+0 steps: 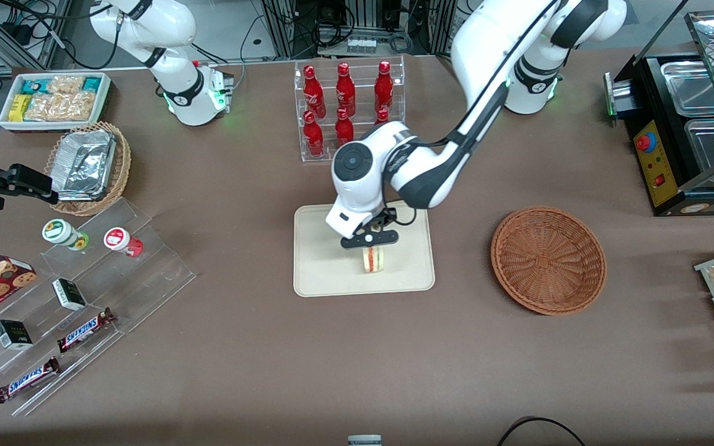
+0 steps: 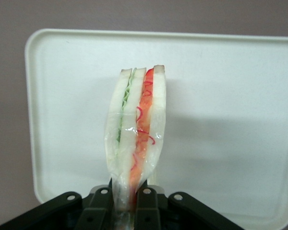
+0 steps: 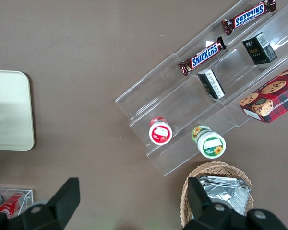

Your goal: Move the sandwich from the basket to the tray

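Sandwich [image 1: 374, 259] first: it stands on edge over the tray [image 1: 320, 272], wrapped in clear film, pale bread with green filling on one side and red-orange on the other, as the left wrist view [image 2: 137, 132] shows plainly. The gripper [image 1: 370, 243] hangs right over it, and its two black fingers [image 2: 102, 207] are clamped on the sandwich's narrow end, one on each face. From the front camera I cannot tell whether the lower edge of the sandwich touches the tray floor or hangs just above it. Taking the tray as a clock face seen from the front, the sandwich sits toward five o'clock, nearer the front camera than the tray's middle. The basket [image 1: 548, 259] lies at about three o'clock from the tray, well apart from it, toward the working arm's end of the table [image 1: 357, 365], with nothing in it. A clear rack of red bottles [image 1: 346, 105] stands at twelve o'clock from the tray.
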Controlling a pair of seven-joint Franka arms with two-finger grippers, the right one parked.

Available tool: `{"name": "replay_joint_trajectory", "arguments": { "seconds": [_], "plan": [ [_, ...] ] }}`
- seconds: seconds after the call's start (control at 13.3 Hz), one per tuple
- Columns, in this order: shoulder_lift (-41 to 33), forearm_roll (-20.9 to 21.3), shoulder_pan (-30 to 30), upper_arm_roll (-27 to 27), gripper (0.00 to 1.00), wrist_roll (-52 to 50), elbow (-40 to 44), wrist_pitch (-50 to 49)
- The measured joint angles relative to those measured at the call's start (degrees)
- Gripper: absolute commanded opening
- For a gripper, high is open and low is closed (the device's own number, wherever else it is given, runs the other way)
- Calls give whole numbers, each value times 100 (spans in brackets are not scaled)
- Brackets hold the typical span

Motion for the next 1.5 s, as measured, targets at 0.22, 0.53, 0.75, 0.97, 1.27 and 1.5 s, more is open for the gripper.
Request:
{"name": "replay_joint_trajectory", "arguments": {
  "seconds": [0.22,0.53,0.75,0.97,1.27,1.5],
  "plan": [
    [251,67,-146,0,0,-86,7,207],
    [381,115,-165,7,99,-88,9,388],
    [380,190,-164,10,100,-86,65,389],
    [287,197,-155,21,100,-92,229,239],
    [-540,9,82,88,100,-122,450,-781],
    [-1443,-226,674,108,100,-79,459,-1709]
  ]
}}
